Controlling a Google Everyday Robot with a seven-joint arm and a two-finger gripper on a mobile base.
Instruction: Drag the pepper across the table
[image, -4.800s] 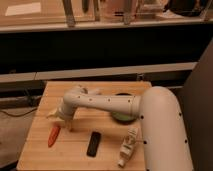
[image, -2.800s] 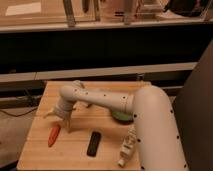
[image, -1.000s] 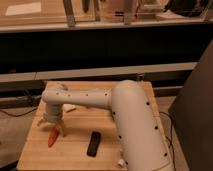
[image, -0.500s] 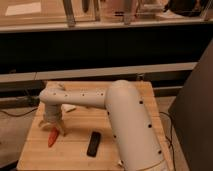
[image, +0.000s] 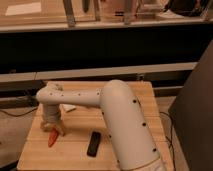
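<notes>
The pepper (image: 52, 138) is a small orange-red tapered chili lying near the front left of the light wooden table (image: 150, 107). My white arm reaches from the lower right across the table to the left. My gripper (image: 53, 129) hangs down at the arm's end, right over the pepper's upper end and touching or almost touching it.
A black rectangular bar (image: 93, 144) lies on the table to the right of the pepper, near the front edge. A pale object (image: 68, 107) peeks out behind the arm. A dark bench and a shelf run behind the table. A dark panel stands at the right.
The arm has moved a little to the left, and the gripper has come down onto the pepper's upper end. The pepper has barely shifted. The white bottle-like object is now hidden behind the arm.
</notes>
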